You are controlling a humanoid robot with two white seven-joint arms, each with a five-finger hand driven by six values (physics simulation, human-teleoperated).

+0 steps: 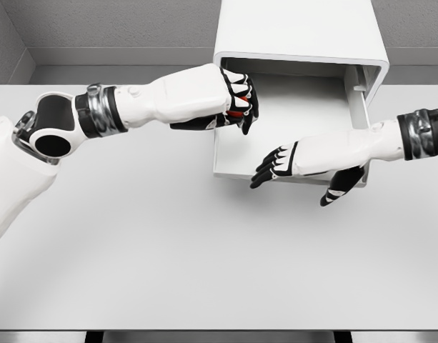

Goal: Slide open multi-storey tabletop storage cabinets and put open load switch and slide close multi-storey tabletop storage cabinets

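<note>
A grey textured wall backs a broad, pale matte table [168, 271]; that is the whole of the room visible from the head camera; the white box-shaped tabletop storage cabinet [304, 32] stands at the far middle-right of the table, its shallow white drawer [290, 107] pulled out toward the robot, its floor bare as far as can be seen.

The left hand [229, 107], reaching in from the left, hovers over the drawer's left wall with its black-tipped fingers curled around a small red-orange object [236, 113], which I take to be the load switch; only a sliver shows between the fingers, so its shape cannot be read; it is above the drawer's left edge, not yet lying inside.

The right hand [297, 168] lies across the drawer's front edge with fingers spread and relaxed, thumb hanging down, holding nothing; whether it touches the front I cannot tell.

The step in hand looks like the placing; to do it well, carry the left hand further right so the switch clears the wall, lower it close to the drawer floor before releasing, and lift the fingers out fully before the drawer is pushed shut.

No brand, label or writing is legible anywhere.
</note>
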